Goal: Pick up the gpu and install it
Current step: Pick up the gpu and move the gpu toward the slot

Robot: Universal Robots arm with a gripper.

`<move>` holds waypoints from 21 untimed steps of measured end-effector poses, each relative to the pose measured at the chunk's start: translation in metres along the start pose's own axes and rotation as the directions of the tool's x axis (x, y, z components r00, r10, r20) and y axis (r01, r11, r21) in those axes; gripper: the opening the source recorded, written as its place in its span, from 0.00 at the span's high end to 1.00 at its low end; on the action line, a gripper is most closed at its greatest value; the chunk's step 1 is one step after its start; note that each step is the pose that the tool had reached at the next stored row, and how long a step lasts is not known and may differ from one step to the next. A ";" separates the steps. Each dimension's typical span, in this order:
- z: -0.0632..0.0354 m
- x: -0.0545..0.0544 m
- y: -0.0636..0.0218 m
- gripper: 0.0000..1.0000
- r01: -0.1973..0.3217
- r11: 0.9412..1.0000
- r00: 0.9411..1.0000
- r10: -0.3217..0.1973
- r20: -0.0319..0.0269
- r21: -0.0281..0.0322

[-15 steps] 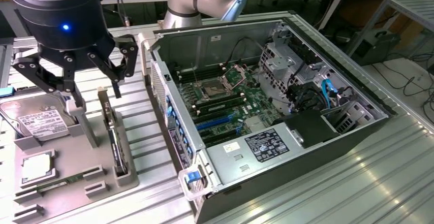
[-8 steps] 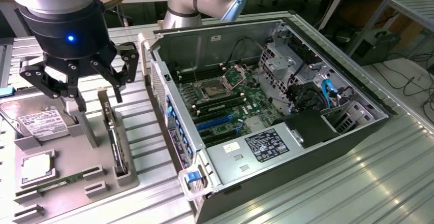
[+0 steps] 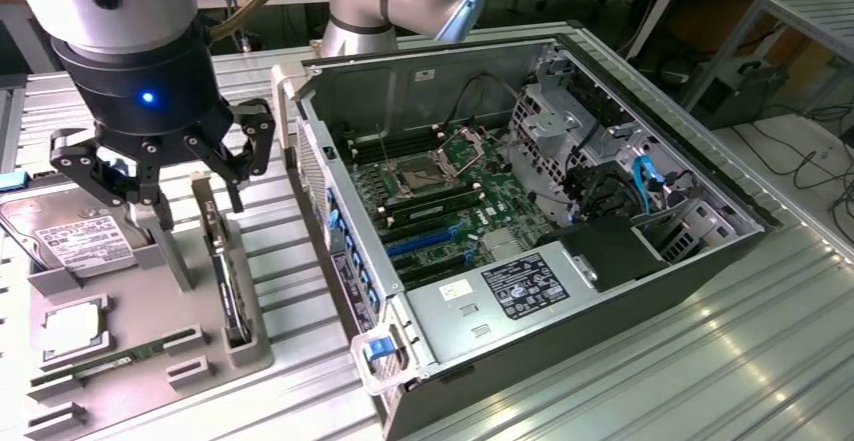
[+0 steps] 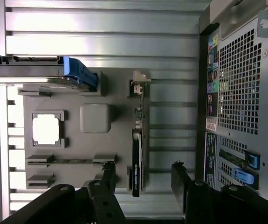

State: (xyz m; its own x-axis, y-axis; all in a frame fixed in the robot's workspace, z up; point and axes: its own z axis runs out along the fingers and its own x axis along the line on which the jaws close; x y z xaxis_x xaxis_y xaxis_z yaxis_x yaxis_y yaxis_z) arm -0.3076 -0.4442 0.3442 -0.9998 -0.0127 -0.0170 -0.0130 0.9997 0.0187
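While 1 pincer (image 3: 187, 199) hangs wide over 1 gpu (image 3: 223, 271), 1 HDD (image 3: 74, 236) sits nearby.

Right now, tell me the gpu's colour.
Black gpu, pale metal bracket; clearest in wrist view.

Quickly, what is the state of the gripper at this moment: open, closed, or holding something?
Gripper: open, holding nothing; it hangs over the gpu, one finger to each side of the card.
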 end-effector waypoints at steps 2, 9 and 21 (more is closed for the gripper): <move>0.0036 0.000 -0.0014 0.40 0.000 1.000 1.000 0.000 0.000 0.000; 0.0193 0.000 -0.0045 0.40 0.058 0.998 0.998 -0.058 -0.001 -0.001; 0.0482 0.003 -0.0071 0.40 0.034 0.999 0.999 -0.034 -0.001 -0.001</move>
State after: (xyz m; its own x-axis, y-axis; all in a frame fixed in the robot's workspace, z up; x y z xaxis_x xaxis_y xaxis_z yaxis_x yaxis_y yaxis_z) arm -0.3093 -0.4505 0.2958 -0.9988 -0.0467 -0.0169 -0.0471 0.9987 0.0187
